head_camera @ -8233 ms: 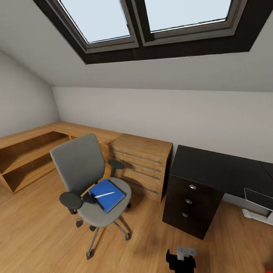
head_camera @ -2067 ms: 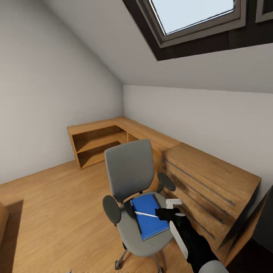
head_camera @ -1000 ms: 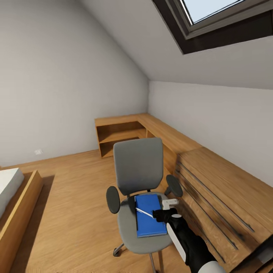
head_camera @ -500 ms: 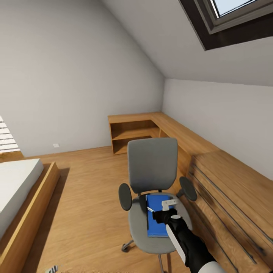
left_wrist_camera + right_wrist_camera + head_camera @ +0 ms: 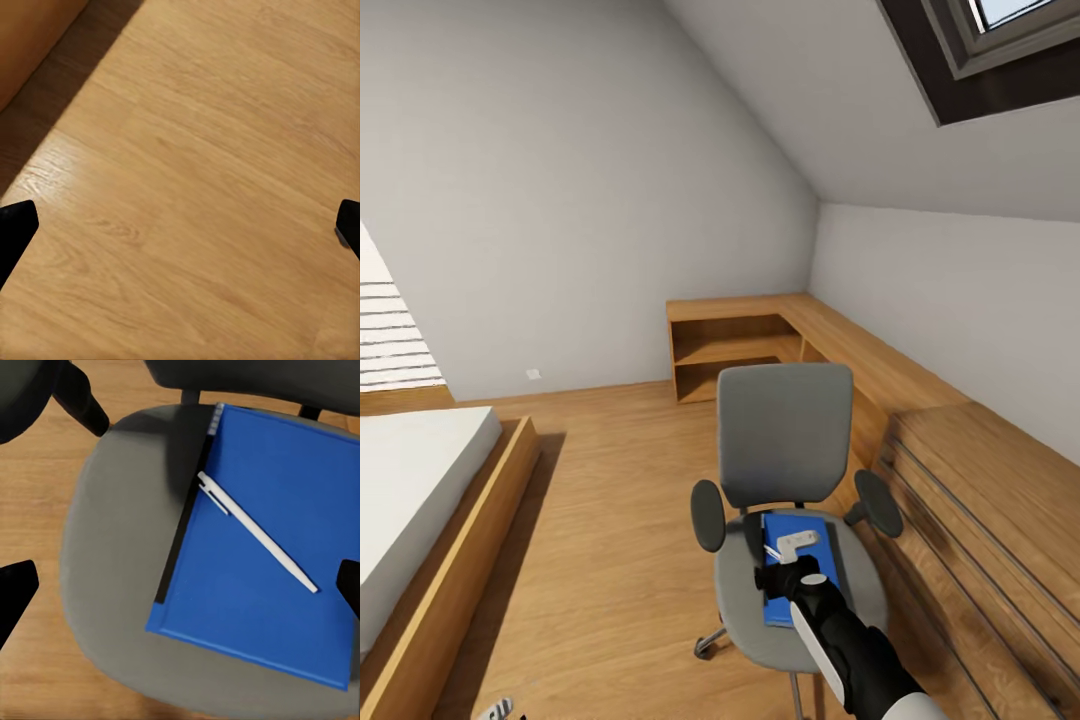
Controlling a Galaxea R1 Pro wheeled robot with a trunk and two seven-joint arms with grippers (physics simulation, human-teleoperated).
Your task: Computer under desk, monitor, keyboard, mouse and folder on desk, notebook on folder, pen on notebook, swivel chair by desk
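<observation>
Head view: the swivel chair (image 5: 788, 470) stands on the wood floor (image 5: 600, 520), just left of a light-wood chest (image 5: 990, 500). A blue flat item (image 5: 800, 570) lies on its seat, and the right gripper (image 5: 785, 562) hovers over that item. A bed (image 5: 410, 500) sits at far left.

Left wrist view: the left gripper (image 5: 180, 225) hangs over bare floor with its fingertips (image 5: 16, 225) wide apart.

Right wrist view: the pen (image 5: 255, 531) lies diagonally on the blue item on the seat. The right gripper's fingers are spread wide, holding nothing.
</observation>
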